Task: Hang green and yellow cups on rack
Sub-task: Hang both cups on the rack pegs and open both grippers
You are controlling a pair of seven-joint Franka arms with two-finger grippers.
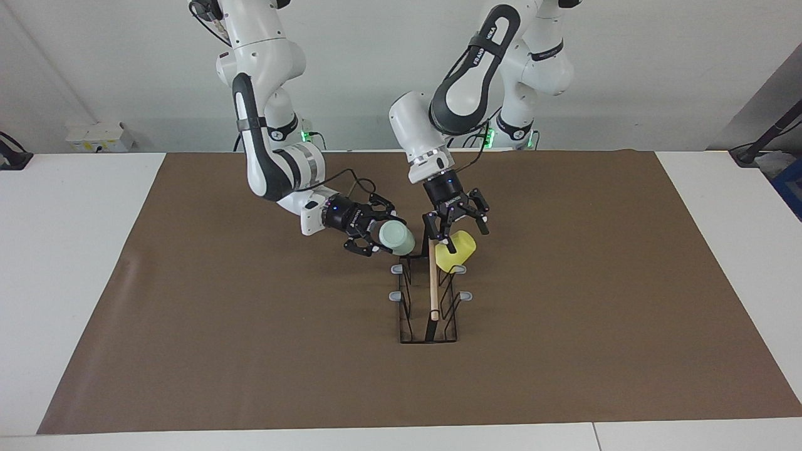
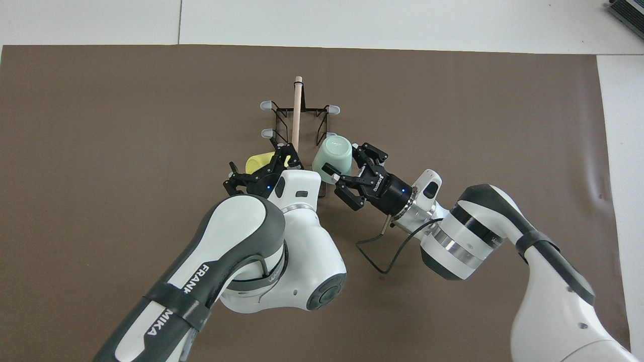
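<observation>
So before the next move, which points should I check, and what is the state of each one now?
1. Green cup held firmly: ok. The right gripper is shut on it, in the air over the rack.
2. Free prong for it: ok. The grey prong tip just below the green cup is bare.
3. Yellow cup seated on its prong: cannot tell.
4. Left gripper clear of the yellow cup: not ok. It is right at the cup.
5. Rack upright: ok. It stands on the brown mat, wooden rod on top.
</observation>
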